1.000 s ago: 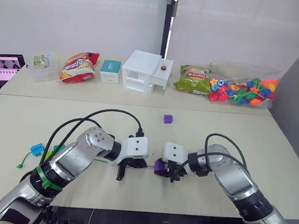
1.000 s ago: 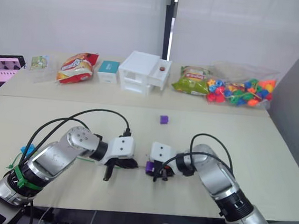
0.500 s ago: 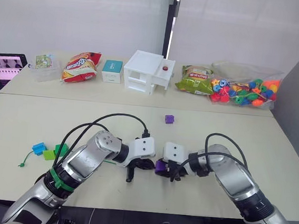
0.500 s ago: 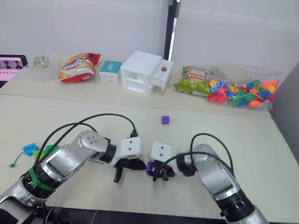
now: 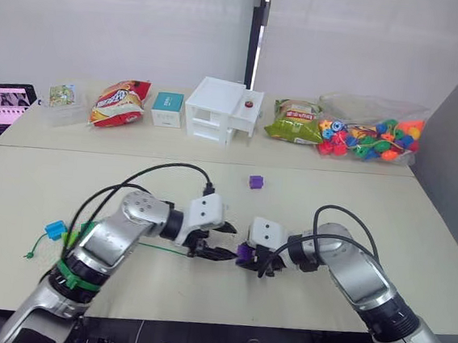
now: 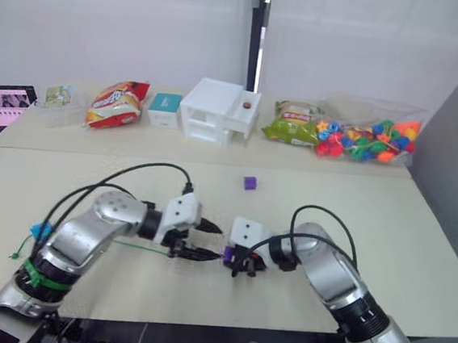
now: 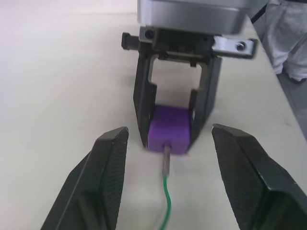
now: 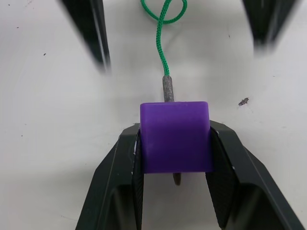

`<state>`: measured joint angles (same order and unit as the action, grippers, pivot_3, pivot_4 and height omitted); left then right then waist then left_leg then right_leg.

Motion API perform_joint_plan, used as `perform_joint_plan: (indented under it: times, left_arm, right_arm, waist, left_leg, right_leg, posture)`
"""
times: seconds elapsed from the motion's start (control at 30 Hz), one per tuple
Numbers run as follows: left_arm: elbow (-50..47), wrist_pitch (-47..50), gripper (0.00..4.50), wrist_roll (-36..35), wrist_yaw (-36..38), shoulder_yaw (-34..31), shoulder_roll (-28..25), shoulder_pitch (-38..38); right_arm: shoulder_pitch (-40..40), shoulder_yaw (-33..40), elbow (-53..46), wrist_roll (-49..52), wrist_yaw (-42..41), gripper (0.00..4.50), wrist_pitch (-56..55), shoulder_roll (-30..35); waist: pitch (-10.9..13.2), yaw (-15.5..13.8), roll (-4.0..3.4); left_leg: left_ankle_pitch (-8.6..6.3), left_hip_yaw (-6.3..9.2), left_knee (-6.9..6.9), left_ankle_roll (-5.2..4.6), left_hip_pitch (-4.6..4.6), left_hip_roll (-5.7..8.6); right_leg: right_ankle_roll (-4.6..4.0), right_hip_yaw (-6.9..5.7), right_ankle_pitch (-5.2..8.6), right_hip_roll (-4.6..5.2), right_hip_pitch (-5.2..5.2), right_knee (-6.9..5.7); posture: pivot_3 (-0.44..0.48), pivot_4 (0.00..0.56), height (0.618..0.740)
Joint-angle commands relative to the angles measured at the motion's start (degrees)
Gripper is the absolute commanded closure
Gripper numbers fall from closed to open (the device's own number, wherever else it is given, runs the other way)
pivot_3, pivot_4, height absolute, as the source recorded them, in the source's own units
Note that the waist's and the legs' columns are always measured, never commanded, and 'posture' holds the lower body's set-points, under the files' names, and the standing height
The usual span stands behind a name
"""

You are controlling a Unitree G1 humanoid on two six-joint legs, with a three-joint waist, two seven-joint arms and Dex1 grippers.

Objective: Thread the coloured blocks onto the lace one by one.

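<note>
- Sitting clamped between the right gripper's [image 8: 175, 158] two fingers is a purple block [image 8: 175, 136], low over the near table [image 5: 418, 230], with the stiff tip of the green lace [image 8: 162, 43] poking through it.
- The lace trails back toward the left, where blue [image 5: 55, 228] and green blocks [image 5: 85, 231] lie; a second purple block [image 5: 256, 181] sits farther back.
- A clear bag [image 5: 371, 128] on the far table holds bright round beads.
- The left gripper [image 7: 168, 187] faces the block, fingers spread wide apart, holding nothing; both forearms angle inward.
</note>
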<state>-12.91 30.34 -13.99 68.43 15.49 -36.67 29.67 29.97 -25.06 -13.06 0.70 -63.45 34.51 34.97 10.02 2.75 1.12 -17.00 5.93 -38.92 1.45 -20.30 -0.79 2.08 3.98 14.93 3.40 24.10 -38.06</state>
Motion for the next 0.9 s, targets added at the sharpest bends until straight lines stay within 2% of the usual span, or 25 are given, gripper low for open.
perform_joint_plan:
  times: [0.03,0.27,0.47,0.57,0.73,0.77,0.9]
  left_arm:
    - [-0.26,-2.54,1.78,-0.85,0.79,-1.56,-1.71,-1.58]
    - [5.02,-9.05,1.78,2.94,-0.66,-0.52,-2.73,-4.21]
    - [10.75,-14.62,1.78,6.4,-1.96,1.98,0.08,-4.22]
    - [11.88,-16.12,2.6,6.98,-1.44,2.53,0.54,-4.11]
    - [11.8,-16.43,4.3,6.41,-0.47,2.44,0.84,-4.34]
    - [11.57,-16.28,4.49,6.18,-0.27,2.4,0.87,-4.37]
    - [11.06,-15.99,4.5,6.22,0.02,2.63,1.21,-4.27]
  right_arm:
    - [-0.96,-0.91,-1.05,0.08,0.3,3.31,0.72,0.41]
    - [-1.16,-0.66,-1.85,0.48,0.51,3.31,1.39,1.0]
    - [-1.06,-0.3,-2.95,1.0,0.56,3.31,2.32,1.56]
    - [-1.23,-0.23,-3.53,1.19,0.7,3.31,2.84,1.84]
    - [-1.58,-0.13,-4.19,1.31,1.04,3.31,3.38,2.16]
    - [-1.67,-0.11,-4.31,1.31,1.13,3.31,3.47,2.2]
    - [-1.93,-0.1,-4.71,1.42,1.33,3.31,3.87,2.26]
  waist:
    - [0.0,-0.14,0.0]
    - [0.0,-0.21,0.0]
    - [0.0,-0.3,0.0]
    - [0.0,-0.33,0.0]
    - [0.0,-0.32,0.0]
    - [0.0,-0.32,0.0]
    - [0.0,-0.32,0.0]
  left_leg:
    - [0.0,0.0,0.0,0.0,0.0,0.0]
    - [0.0,0.0,0.0,0.0,-0.01,0.0]
    - [0.0,0.0,0.0,0.0,-0.03,0.02]
    - [0.0,0.0,0.0,0.0,-0.04,0.02]
    - [0.0,0.0,0.0,0.0,-0.04,0.02]
    - [0.0,0.0,0.0,0.0,-0.04,0.02]
    - [0.0,0.0,0.0,0.0,-0.04,0.02]
  right_leg:
    - [0.0,0.0,0.0,0.01,-0.01,0.0]
    - [0.0,-0.01,0.0,0.01,0.01,0.0]
    - [0.0,-0.01,0.0,0.02,0.01,0.02]
    - [0.0,-0.02,0.0,0.02,0.02,0.02]
    - [0.0,-0.02,0.0,0.02,0.01,0.02]
    - [0.0,-0.02,0.0,0.02,0.01,0.02]
    - [0.0,-0.02,0.0,0.02,0.01,0.02]
  posture:
    - [0.0,0.15,0.74]
    - [0.0,0.15,0.74]
    - [0.0,0.15,0.74]
    - [0.0,0.15,0.74]
    - [0.0,0.15,0.74]
    - [0.0,0.15,0.74]
    - [0.0,0.15,0.74]
